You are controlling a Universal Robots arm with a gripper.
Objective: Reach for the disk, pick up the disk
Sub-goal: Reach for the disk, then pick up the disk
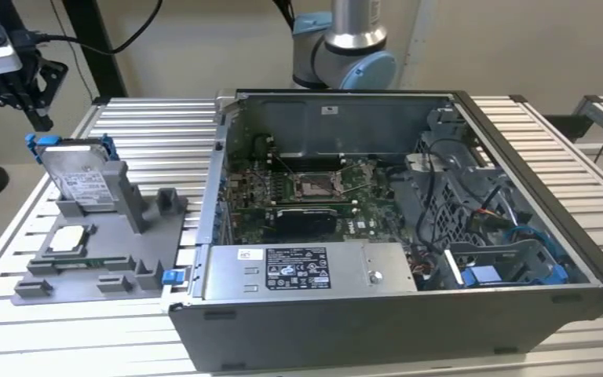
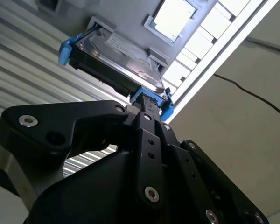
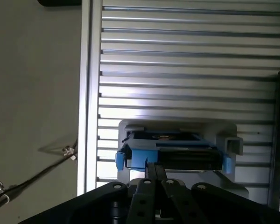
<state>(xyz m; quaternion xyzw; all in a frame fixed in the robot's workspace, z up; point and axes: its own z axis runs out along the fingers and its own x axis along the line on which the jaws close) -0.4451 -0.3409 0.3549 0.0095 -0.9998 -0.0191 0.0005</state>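
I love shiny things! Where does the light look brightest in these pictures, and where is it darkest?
Second wrist view: the chip glares almost white, and the end effector is a dark shape. First wrist view: a bright band shines across the table slats near the disk. Exterior view: the light is even, but the open computer case is shadowy inside.

Soft, even room light in all views; in the first wrist view glare washes the table (image 3: 186,100) slats just beyond the disk (image 3: 186,158), whose near edge sits in shadow.
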